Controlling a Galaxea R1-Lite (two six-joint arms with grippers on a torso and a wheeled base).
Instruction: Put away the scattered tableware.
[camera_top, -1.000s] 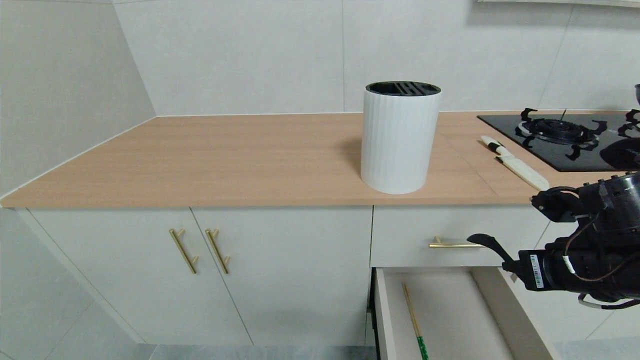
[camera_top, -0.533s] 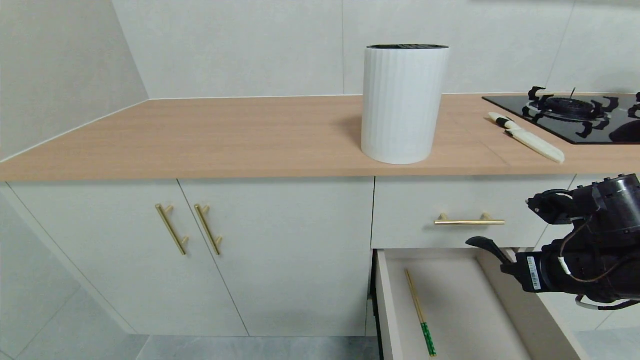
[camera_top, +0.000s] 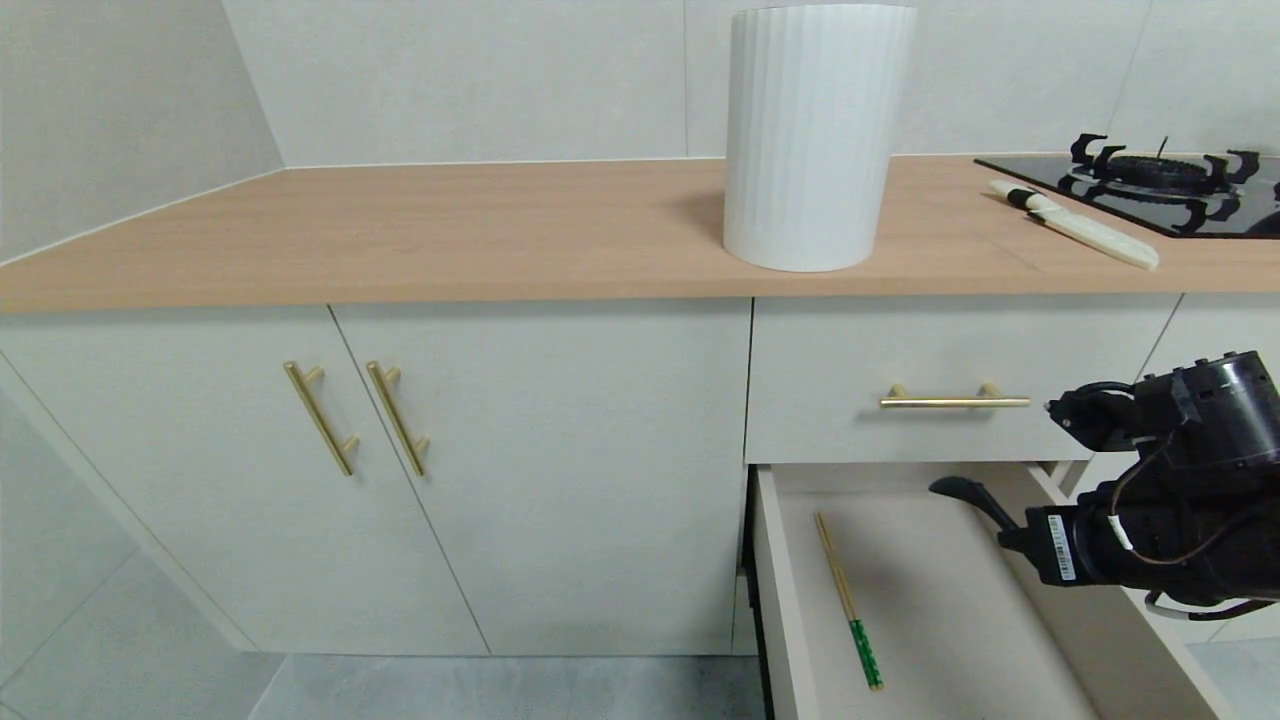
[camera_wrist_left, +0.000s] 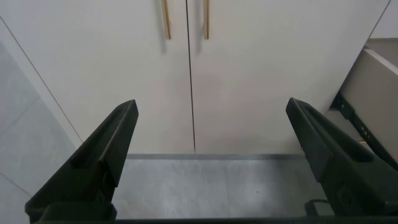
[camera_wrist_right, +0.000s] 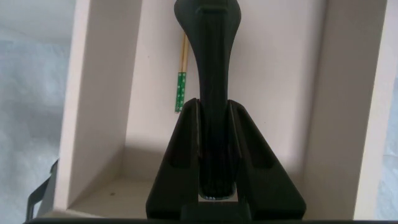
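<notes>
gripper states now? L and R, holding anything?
Left gripper: open, nothing between its fingers, facing the cabinet doors.
Right gripper: shut on a long black object, over the open drawer.

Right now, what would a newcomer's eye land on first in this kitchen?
The tall white ribbed canister stands on the wooden counter. Below it, a drawer is pulled open with green-tipped chopsticks lying inside, and the right pincer, shut, hangs over it. A pale knife lies on the counter beside the stove.
</notes>
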